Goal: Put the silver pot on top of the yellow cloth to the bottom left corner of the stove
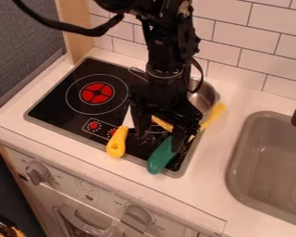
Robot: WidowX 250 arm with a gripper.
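Silver pot is sitting at the stove's back right; the whole transfer to bottom left is pending. Gripper is hanging open, fingers spread.

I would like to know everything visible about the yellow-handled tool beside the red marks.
The tool has a thick, plastic-looking yellow handle with a rounded end and a pale, tapering blade. It lies on the stove, handle toward the front rim, blade toward the back. The gripper hangs close beside it; I cannot tell whether they touch.
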